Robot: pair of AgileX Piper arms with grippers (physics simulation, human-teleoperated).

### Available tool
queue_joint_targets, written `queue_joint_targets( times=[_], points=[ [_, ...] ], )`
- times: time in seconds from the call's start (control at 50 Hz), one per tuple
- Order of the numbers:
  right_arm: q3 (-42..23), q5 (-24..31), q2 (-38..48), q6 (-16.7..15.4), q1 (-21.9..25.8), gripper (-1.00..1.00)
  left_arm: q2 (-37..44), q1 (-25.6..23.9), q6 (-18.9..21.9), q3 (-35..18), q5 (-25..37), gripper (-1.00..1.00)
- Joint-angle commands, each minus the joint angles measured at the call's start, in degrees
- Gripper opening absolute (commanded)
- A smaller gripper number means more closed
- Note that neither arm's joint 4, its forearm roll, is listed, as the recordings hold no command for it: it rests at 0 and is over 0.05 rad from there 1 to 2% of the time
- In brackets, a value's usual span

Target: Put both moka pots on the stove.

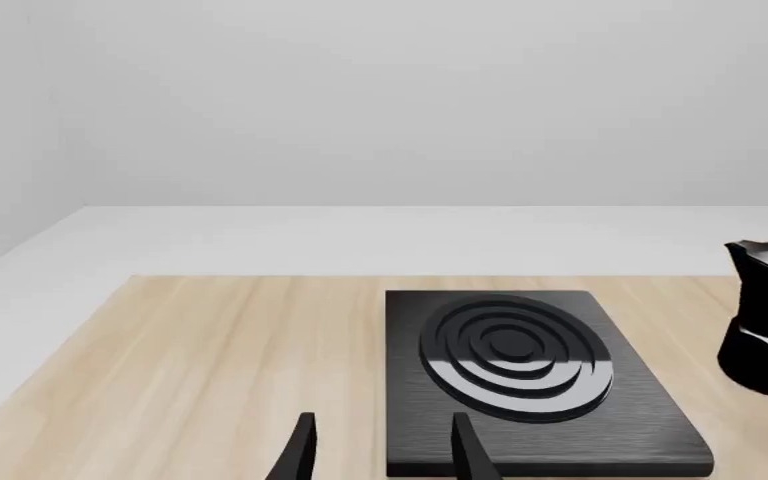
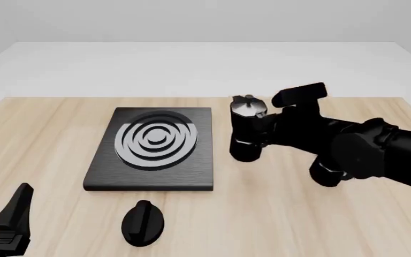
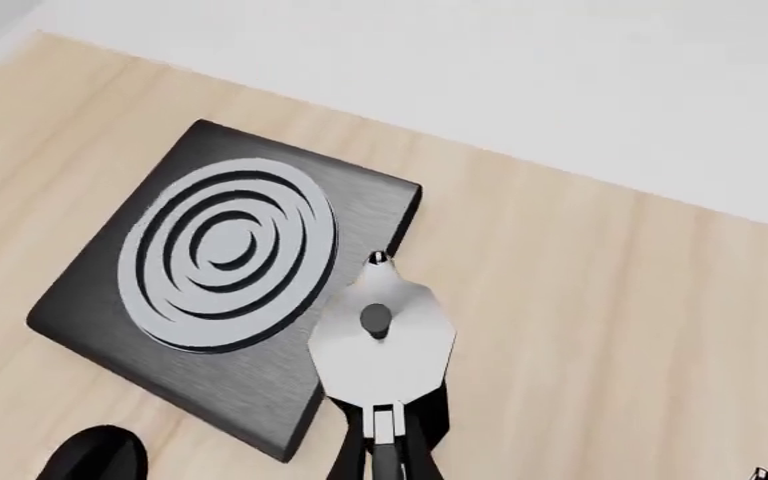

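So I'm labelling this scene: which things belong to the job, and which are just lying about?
Job: moka pot, held at its handle by the right claw; stove.
Lying about: black oval knob; idle left claw.

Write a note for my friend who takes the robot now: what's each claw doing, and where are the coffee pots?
Left gripper: open, holding nothing, low at the near left of the table.
Right gripper: at a moka pot's handle; grip not clearly visible.
That pot is just right of the stove, not on it.
Only one pot can be seen.
The stove carries nothing, so nothing is done: both pots remain.
The black knob stays in front.
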Motion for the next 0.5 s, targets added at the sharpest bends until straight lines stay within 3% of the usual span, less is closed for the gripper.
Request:
queue_joint_targets(
  times=[0.02,0.22,0.5],
  points=[
    [-6.68,-2.21,1.84,-2.19,2.28,-1.0,-0.01,0.0,0.0,0.0,0.0,1.0],
    [-12.09,-4.1,5.94,-4.22,5.57,-1.0,0.0,0.0,-0.02,0.0,0.0,1.0],
    [-24.83,-2.73,16.42,-5.87,8.91,-1.0,0.0,0.01,-0.01,0.0,0.0,1.0]
  ],
)
